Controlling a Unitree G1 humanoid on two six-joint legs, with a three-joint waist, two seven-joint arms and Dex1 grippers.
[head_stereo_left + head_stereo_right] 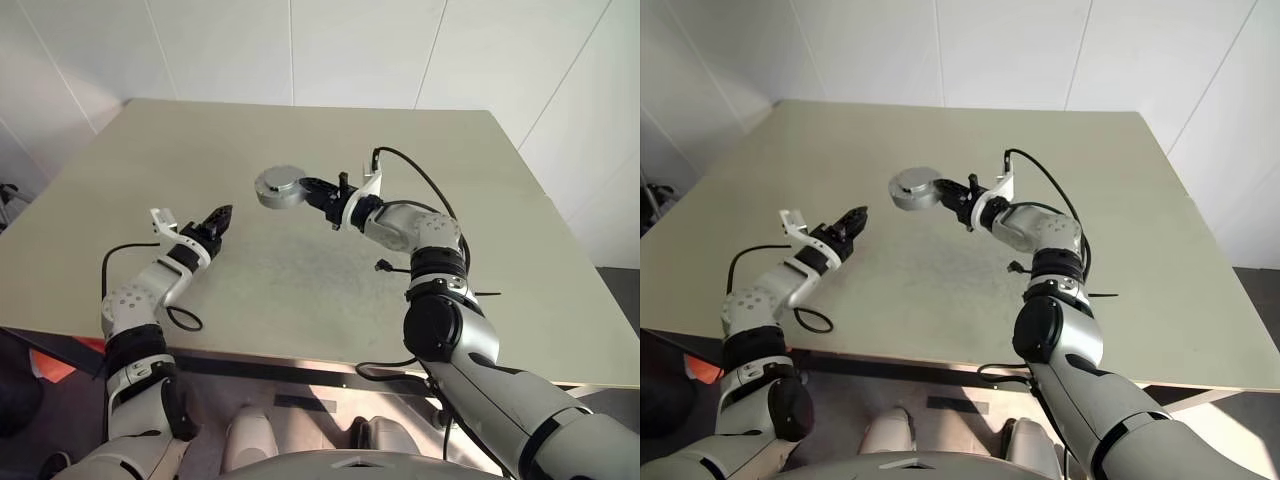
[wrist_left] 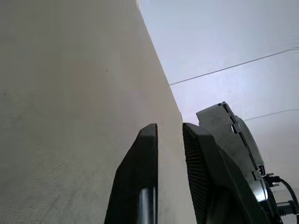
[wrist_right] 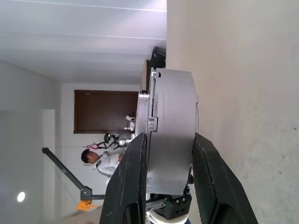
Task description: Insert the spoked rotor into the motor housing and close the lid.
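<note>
A round silver-grey puck, the motor housing (image 1: 279, 187), hangs above the middle of the table (image 1: 300, 300). My right gripper (image 1: 312, 190) is shut on its side wall, and the right wrist view shows the housing (image 3: 170, 121) edge-on between the two black fingers (image 3: 131, 186). Its upper face is closed in plain silver metal that looks like the lid (image 1: 912, 184); no windings show. The spoked rotor is hidden. My left gripper (image 1: 220, 218) hovers to the left of the housing, apart from it. Its fingers (image 2: 140, 177) stand slightly open with nothing between them.
A loose black cable (image 1: 386, 266) from my right arm sticks out in the air above the table. Another cable loop (image 1: 185, 318) hangs at the table's near edge by my left arm. A person (image 3: 100, 161) stands far off by a brown door (image 3: 105, 112).
</note>
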